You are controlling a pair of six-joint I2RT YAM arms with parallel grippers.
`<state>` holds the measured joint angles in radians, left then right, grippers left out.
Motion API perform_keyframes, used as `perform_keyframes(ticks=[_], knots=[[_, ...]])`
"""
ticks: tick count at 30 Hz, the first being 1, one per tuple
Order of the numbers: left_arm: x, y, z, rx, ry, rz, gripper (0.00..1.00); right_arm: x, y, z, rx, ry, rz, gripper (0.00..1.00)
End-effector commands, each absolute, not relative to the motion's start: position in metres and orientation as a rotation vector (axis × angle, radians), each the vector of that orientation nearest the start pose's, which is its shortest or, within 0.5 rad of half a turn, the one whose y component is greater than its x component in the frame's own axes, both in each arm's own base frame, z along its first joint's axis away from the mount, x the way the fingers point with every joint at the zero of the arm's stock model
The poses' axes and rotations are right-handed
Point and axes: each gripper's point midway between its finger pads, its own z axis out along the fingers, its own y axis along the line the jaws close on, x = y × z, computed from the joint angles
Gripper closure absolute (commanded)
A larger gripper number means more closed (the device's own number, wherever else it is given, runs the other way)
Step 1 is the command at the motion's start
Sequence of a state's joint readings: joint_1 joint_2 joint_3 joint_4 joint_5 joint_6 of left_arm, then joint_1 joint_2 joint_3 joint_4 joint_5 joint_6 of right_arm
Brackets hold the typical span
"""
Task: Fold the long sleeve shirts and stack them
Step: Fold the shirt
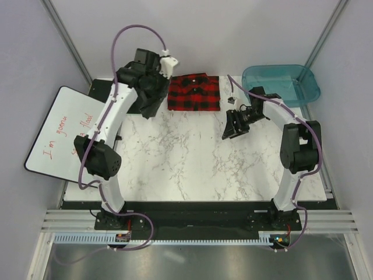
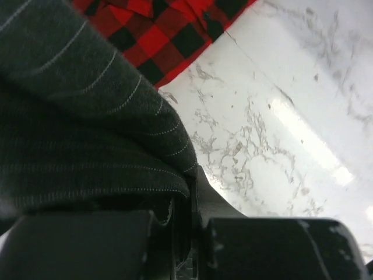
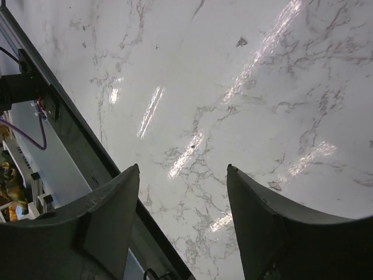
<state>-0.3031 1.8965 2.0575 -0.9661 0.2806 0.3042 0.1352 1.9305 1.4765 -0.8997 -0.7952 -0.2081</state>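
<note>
My left claw (image 2: 185, 233) pinches the charcoal pinstriped shirt (image 1: 148, 96), which dangles at eleven o'clock. It looks limp and light, best gripped at a shoulder seam. The folded plaid flannel (image 1: 194, 92) lies at twelve. My right claw (image 3: 183, 221) gapes empty at two.

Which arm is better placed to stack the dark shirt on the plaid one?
Left. The left claw is shut on the dark shirt, right beside the plaid shirt. The right claw is open and empty over the table, farther from both.
</note>
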Motion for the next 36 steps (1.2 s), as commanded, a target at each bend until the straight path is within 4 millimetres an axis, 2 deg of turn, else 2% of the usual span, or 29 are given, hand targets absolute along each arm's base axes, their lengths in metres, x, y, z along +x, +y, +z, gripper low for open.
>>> perform_keyframes(ticks=[1,2,3,4,5,6,7,8,10,11,12,15,17,18,19,20,21,22,23,24,25,26,27,28,30,31,33,34,36], knots=[[0.405,-0.206,0.234,1.320,2.138,0.074,0.98,0.323,0.166,0.103,-0.593,2.622,1.216,0.30],[0.389,-0.225,0.215,1.437,2.121,0.111,0.98,0.322,0.164,0.101,-0.575,2.626,1.234,0.31],[0.382,-0.233,0.205,1.506,2.106,0.148,0.98,0.320,0.165,0.100,-0.560,2.624,1.265,0.30],[0.371,-0.239,0.179,1.587,2.126,0.171,0.98,0.313,0.164,0.094,-0.542,2.641,1.294,0.31],[0.353,-0.258,0.165,1.689,2.093,0.182,0.98,0.311,0.162,0.091,-0.517,2.650,1.312,0.31],[0.343,-0.264,0.152,1.738,2.097,0.209,0.98,0.308,0.161,0.090,-0.494,2.651,1.345,0.31],[0.328,-0.266,0.129,1.801,2.126,0.230,0.98,0.301,0.159,0.082,-0.462,2.678,1.370,0.31],[0.307,-0.282,0.107,1.878,2.130,0.224,0.98,0.300,0.152,0.079,-0.417,2.686,1.379,0.31],[0.270,-0.301,0.077,1.939,2.171,0.192,0.98,0.295,0.142,0.072,-0.352,2.710,1.393,0.30],[0.259,-0.308,0.058,1.958,2.207,0.169,0.96,0.296,0.133,0.069,-0.301,2.714,1.395,0.30],[0.247,-0.317,0.050,1.924,2.261,0.126,0.94,0.296,0.125,0.067,-0.258,2.720,1.395,0.30],[0.221,-0.353,0.039,1.867,2.356,-0.094,0.87,0.290,0.107,0.059,-0.173,2.749,1.392,0.30],[0.204,-0.378,0.047,1.815,2.401,-0.287,0.74,0.287,0.096,0.055,-0.112,2.768,1.375,0.30],[0.199,-0.385,0.048,1.805,2.417,-0.346,0.59,0.286,0.094,0.055,-0.110,2.768,1.361,0.30],[0.195,-0.393,0.056,1.794,2.415,-0.408,0.58,0.285,0.091,0.055,-0.109,2.777,1.338,0.29],[0.184,-0.400,0.063,1.809,2.422,-0.520,0.57,0.286,0.087,0.055,-0.115,2.778,1.310,0.30],[0.178,-0.403,0.076,1.809,2.403,-0.583,0.45,0.285,0.086,0.058,-0.128,2.774,1.295,0.30],[0.170,-0.400,0.084,1.827,2.399,-0.640,0.41,0.283,0.086,0.059,-0.136,2.776,1.282,0.30],[0.157,-0.402,0.096,1.855,2.370,-0.749,0.24,0.281,0.084,0.060,-0.149,2.783,1.262,0.30],[0.156,-0.399,0.104,1.851,2.352,-0.759,0.22,0.281,0.083,0.062,-0.164,2.786,1.241,0.30],[0.156,-0.392,0.121,1.826,2.332,-0.792,0.20,0.279,0.082,0.062,-0.164,2.798,1.230,0.31],[0.149,-0.392,0.137,1.807,2.315,-0.914,0.20,0.277,0.083,0.062,-0.178,2.804,1.230,0.32],[0.155,-0.389,0.145,1.748,2.323,-0.939,0.20,0.275,0.083,0.061,-0.195,2.820,1.218,0.34],[0.174,-0.374,0.160,1.632,2.343,-0.959,0.20,0.271,0.087,0.059,-0.202,2.834,1.229,0.34],[0.199,-0.362,0.173,1.461,2.378,-1.031,0.23,0.260,0.101,0.053,-0.270,2.869,1.259,0.38],[0.233,-0.338,0.172,1.304,2.434,-1.021,0.23,0.259,0.107,0.049,-0.302,2.875,1.254,0.39],[0.260,-0.316,0.182,1.151,2.441,-1.076,0.25,0.255,0.123,0.038,-0.387,2.913,1.244,0.41],[0.285,-0.289,0.182,1.015,2.470,-1.081,0.25,0.259,0.127,0.032,-0.389,2.926,1.213,0.42],[0.301,-0.267,0.195,0.903,2.443,-1.112,0.25,0.267,0.134,0.019,-0.421,2.960,1.162,0.47]])
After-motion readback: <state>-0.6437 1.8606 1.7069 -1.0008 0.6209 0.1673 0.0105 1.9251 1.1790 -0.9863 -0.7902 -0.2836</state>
